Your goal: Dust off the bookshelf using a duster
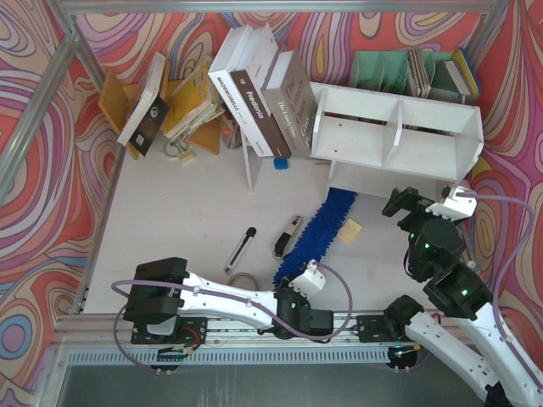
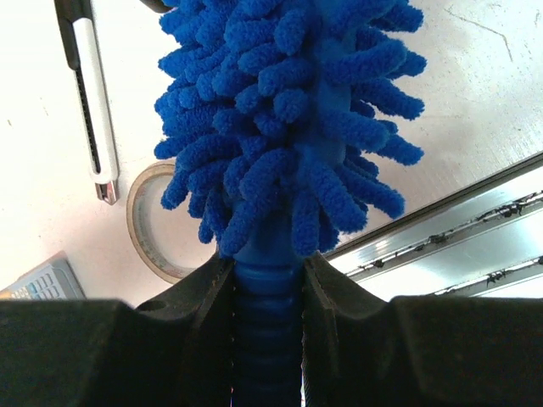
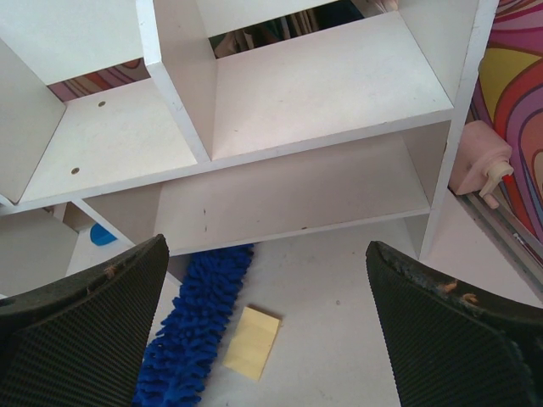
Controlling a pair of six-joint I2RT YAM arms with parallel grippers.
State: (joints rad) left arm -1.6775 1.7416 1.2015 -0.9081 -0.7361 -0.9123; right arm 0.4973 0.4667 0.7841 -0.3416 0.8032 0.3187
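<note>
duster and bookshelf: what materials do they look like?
Duster: fluffy blue noodle strands, looks like microfibre chenille. Its ribbed handle looks like matte plastic. Bookshelf: flat white boards with drilled holes, probably laminated particleboard or painted wood. Matte finish, slightly marked.

The left arm [image 1: 229, 297] lay low, stretched rightward from its base, with the wrist turned forward. The left gripper [image 2: 267, 284] was clamped on the duster [image 2: 280, 110] handle, one jaw on each side. The right arm [image 1: 441, 271] rose folded, reaching forward and left. The right gripper [image 3: 270, 318] stood wide, pads [image 3: 85, 339] well apart, holding nothing.
</note>
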